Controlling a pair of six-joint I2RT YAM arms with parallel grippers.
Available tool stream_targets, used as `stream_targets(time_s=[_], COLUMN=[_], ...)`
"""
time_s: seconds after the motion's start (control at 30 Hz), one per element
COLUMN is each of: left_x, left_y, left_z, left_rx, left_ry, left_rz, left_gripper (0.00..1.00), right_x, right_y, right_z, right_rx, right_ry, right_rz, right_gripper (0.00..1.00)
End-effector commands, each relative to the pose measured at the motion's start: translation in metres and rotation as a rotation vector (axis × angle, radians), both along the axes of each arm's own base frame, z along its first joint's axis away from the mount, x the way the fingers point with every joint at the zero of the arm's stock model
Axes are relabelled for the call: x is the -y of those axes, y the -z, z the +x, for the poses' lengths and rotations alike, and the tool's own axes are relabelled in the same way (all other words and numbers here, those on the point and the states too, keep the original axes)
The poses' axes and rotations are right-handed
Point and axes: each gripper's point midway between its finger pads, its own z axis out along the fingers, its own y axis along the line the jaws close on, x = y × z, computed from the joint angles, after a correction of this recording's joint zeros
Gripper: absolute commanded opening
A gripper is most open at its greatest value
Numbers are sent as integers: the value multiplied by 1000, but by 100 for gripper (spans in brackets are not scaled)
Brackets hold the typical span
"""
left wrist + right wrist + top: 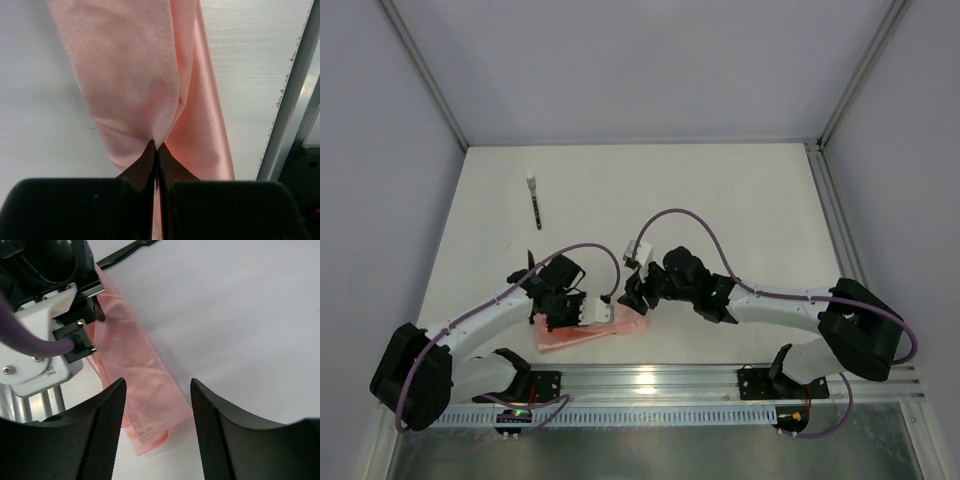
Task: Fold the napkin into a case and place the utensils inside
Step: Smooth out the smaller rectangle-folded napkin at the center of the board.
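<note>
Far left of the white tabletop [720, 200], you've got a slim black utensil with a white end [536, 208] lying alone, well apart from both arms, nothing in its way. Closer in, a second thin black utensil [125, 252] lies flat just beyond the left arm's wrist; the right wrist view catches it at the top edge, near the pink cloth but not on it.

Your left tool [156, 150] is clamped tight on the salmon-pink soft napkin [590, 335], with its black fingers [145, 165] pressed together on a pinch of fabric, and the cloth bunches into a crease right at the tips. The napkin is folded into a narrow flat strip and lies along the near edge of the tabletop, just beside the silver aluminium rail [292, 95].

Moving right, the strip runs from the left tool to under your right tool [157, 390]. That one stands with its jaws apart, gripping nothing, one finger on each side above the strip's end. The left arm's white wrist housing [40, 340] crowds in close at its side.

No view shows inside the folds, so you can't tell what the strip holds.
</note>
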Motion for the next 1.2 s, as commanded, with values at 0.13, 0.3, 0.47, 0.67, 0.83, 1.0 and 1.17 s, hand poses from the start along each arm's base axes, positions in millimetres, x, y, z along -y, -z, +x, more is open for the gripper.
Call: stream_targets(time_s=[0.13, 0.3, 0.47, 0.67, 0.83, 1.0, 1.17], left_x=[-8, -7, -1, 2, 8, 16, 21], left_y=[-6, -9, -4, 3, 2, -2, -11], left_z=[-8, -14, -29, -42, -45, -62, -70], left_rx=[44, 55, 58, 9, 8, -61, -100], left_ry=[-56, -76, -23, 56, 85, 141, 190], left_rz=[76, 89, 123, 180, 173, 119, 93], left_gripper=[0, 0, 3, 6, 9, 13, 13], right_x=[36, 48, 37, 34, 32, 32, 28], right_y=[18, 37, 28, 53, 64, 63, 59], right_z=[-1, -7, -10, -15, -22, -22, -23], right_rx=[-382, -503, -559, -604, -642, -626, -602], right_ry=[294, 406, 388, 388, 365, 363, 335], right_rz=[90, 90, 140, 77, 61, 45, 11], right_gripper=[58, 58, 52, 52, 47, 47, 46])
